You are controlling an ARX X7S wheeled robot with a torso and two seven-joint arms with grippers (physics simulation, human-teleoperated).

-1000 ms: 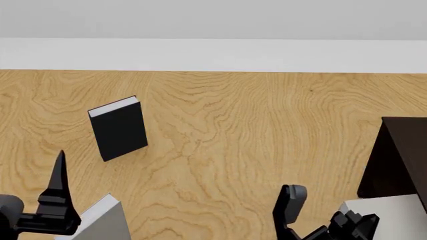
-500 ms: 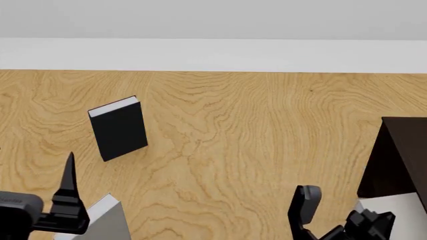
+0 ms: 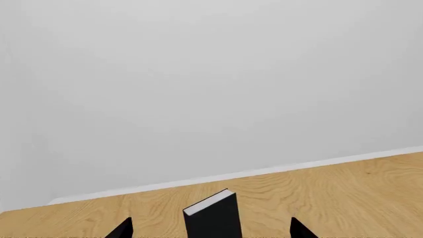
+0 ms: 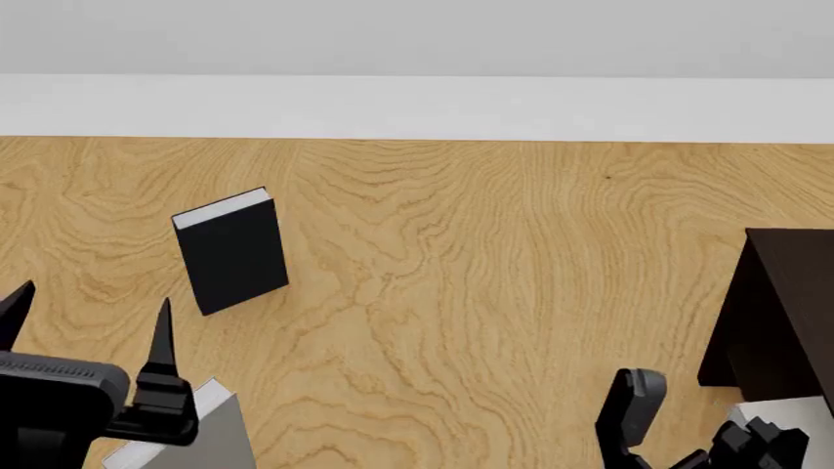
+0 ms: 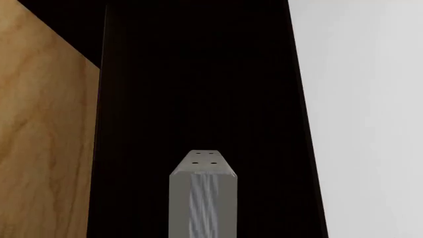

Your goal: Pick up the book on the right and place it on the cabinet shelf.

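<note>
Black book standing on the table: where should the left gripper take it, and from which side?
Probably the upper half, with the fingers on the two broad covers. The black book stands upright with one cover towards the robot and its whitish page edges on top. The covers are flat, parallel and close together, so come from above and pinch front to back. The left gripper is open nearby.

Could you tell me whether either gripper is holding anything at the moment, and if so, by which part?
The left gripper is open and empty. The right gripper appears to carry the book, but the hold itself is cut off, so the gripped part cannot be told.
</note>
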